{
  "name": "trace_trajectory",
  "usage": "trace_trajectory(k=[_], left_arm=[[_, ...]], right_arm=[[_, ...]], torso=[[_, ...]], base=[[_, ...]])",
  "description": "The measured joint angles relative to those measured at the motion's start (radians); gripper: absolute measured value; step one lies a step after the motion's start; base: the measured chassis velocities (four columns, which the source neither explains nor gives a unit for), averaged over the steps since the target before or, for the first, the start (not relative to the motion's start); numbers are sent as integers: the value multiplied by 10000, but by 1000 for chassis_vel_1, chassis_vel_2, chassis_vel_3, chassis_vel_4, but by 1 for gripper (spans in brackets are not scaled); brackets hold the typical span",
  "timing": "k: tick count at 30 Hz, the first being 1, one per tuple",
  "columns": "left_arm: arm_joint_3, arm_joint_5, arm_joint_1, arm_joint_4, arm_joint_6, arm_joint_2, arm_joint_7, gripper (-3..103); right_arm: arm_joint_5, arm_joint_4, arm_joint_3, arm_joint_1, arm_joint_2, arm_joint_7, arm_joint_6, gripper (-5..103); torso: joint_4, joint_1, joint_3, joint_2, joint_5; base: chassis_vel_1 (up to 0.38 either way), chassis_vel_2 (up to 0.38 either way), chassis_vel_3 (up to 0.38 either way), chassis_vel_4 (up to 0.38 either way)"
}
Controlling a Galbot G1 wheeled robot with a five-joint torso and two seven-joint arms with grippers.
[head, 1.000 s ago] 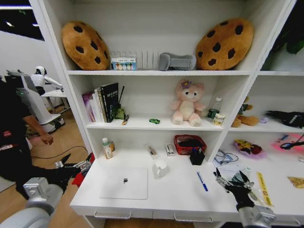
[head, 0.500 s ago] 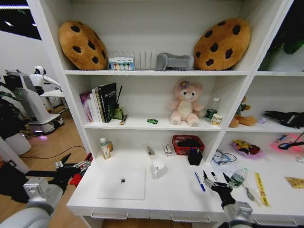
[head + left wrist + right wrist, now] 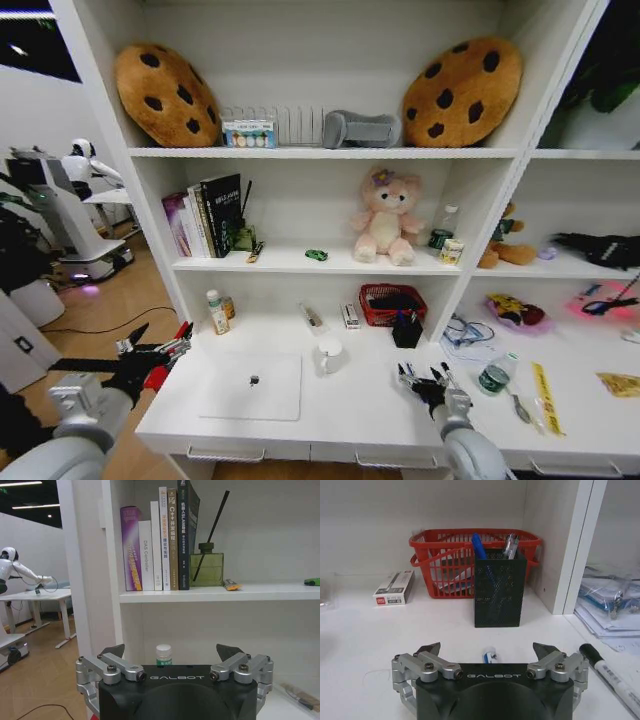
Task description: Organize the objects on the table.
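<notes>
Laptop (image 3: 252, 385) and blue pen (image 3: 490, 656) remain unsorted on tabletop (image 3: 350, 405); right gripper (image 3: 424, 378) and left gripper (image 3: 150, 350) are held wide, empty.

Left arm: grey, extended forward at the near left of the head view, off the left end of the desk, roughly level. Left gripper (image 3: 150, 350): black body, silver finger linkages, dark fingertips spread wide apart, nothing held; in its own wrist view the left gripper (image 3: 170, 652) shows both tips parted and pointing away from the camera.

Right arm: grey, rising from the near right edge. Right gripper (image 3: 424, 376): over the near part of the desk top, tips parted and empty; same spread in the right wrist view (image 3: 487, 650).
</notes>
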Motion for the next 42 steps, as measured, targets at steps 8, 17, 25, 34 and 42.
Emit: trace_trajectory(k=[8, 17, 25, 34, 42], left_arm=[[0, 0, 0, 0, 0, 0, 0, 100], [0, 0, 0, 0, 0, 0, 0, 100], [0, 0, 0, 0, 0, 0, 0, 100], [0, 0, 0, 0, 1, 0, 0, 100], [0, 0, 0, 0, 0, 0, 0, 100]], right_arm=[[832, -76, -384, 557, -568, 400, -695, 100], [1746, -224, -556, 749, -608, 411, -1103, 94], [2245, -232, -560, 799, -622, 436, -1290, 71], [2467, -209, -579, 753, -941, 419, -1449, 44], [2590, -154, -583, 658, -1328, 405, -1612, 37]], torso=[[0, 0, 0, 0, -4], [-1, 0, -1, 0, -3], [-1, 0, -1, 0, -3], [0, -1, -2, 1, -4], [-1, -1, -2, 3, -4]], base=[[0, 0, 0, 0], [0, 0, 0, 0], [0, 0, 0, 0], [0, 0, 0, 0], [0, 0, 0, 0]])
